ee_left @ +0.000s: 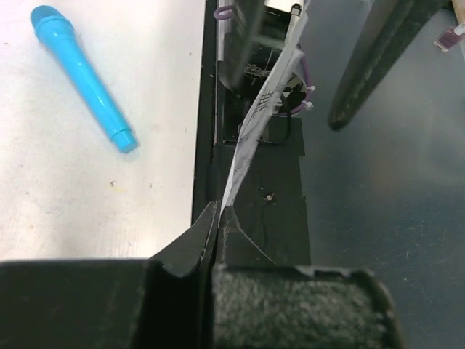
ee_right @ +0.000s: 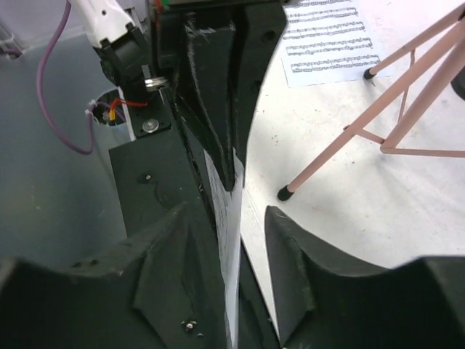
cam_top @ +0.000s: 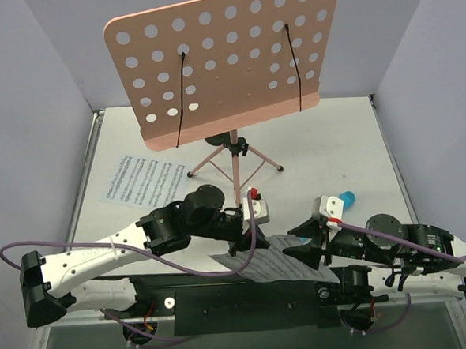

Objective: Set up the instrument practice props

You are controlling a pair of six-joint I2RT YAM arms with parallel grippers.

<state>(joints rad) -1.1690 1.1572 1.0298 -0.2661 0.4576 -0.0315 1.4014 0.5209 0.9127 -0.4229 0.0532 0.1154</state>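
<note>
Two robot arms met over a sheet of music (cam_top: 274, 265) at the near edge of the table (cam_top: 350, 147), each gripper at one end of the page. The left gripper (ee_left: 219, 214) had its fingers pressed together on the paper's edge, pinching it so that the page ran away from the fingertips as a thin white strip, printed staves showing farther along. Facing it, the right gripper (ee_right: 227, 214) stood partly open, its two black fingers apart with the same sheet (ee_right: 231, 247) passing edge-on through the gap and not clamped. From the right wrist, the left gripper's closed fingers (ee_right: 231, 171) appeared straight ahead, nipped on the page. Beneath both grippers lay the black base plate (cam_top: 225, 301) that carries the arms. Beyond the grippers, toward the back wall, rose the pink music stand (cam_top: 245, 110), its hole-punched desk tilted and crossed by two black wire holders (cam_top: 182, 98), its thin tripod legs (ee_right: 349, 138) planted on the white table ahead and to the left of the right gripper. A second sheet (cam_top: 142, 181) lay flat on the table past the left arm, to the left of the stand's legs. A blue toy microphone (ee_left: 83, 76) lay on the table ahead and to the right of the left gripper's fingers.
</note>
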